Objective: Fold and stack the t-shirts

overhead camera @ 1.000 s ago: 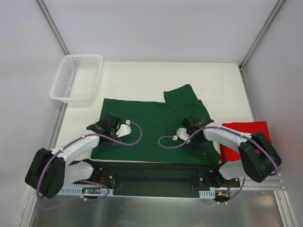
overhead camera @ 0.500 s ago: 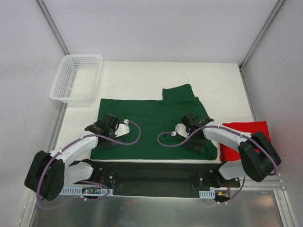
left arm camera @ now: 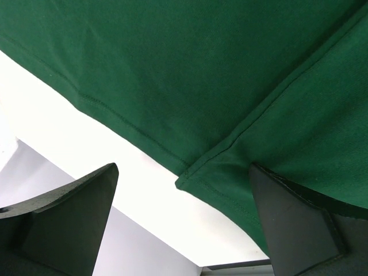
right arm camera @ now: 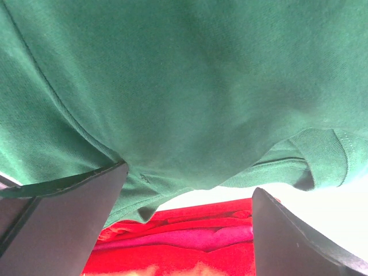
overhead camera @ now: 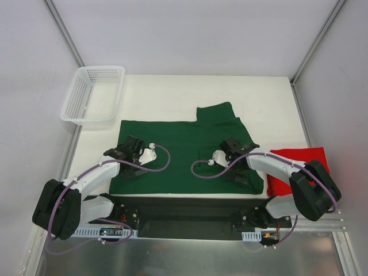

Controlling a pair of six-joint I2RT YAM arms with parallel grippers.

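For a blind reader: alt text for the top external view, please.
A green t-shirt lies spread on a white table, with the left hand and right hand open over it. A red t-shirt lies at right, a basket far left.

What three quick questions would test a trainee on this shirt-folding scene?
1. True or false: the left gripper and right gripper are both open.
2. Where is the red shirt? A in the basket; B on the table, right side; C in a gripper.
3. Which wrist view shows the green shirt and red shirt together?
Key: 1 true; 2 B; 3 right.
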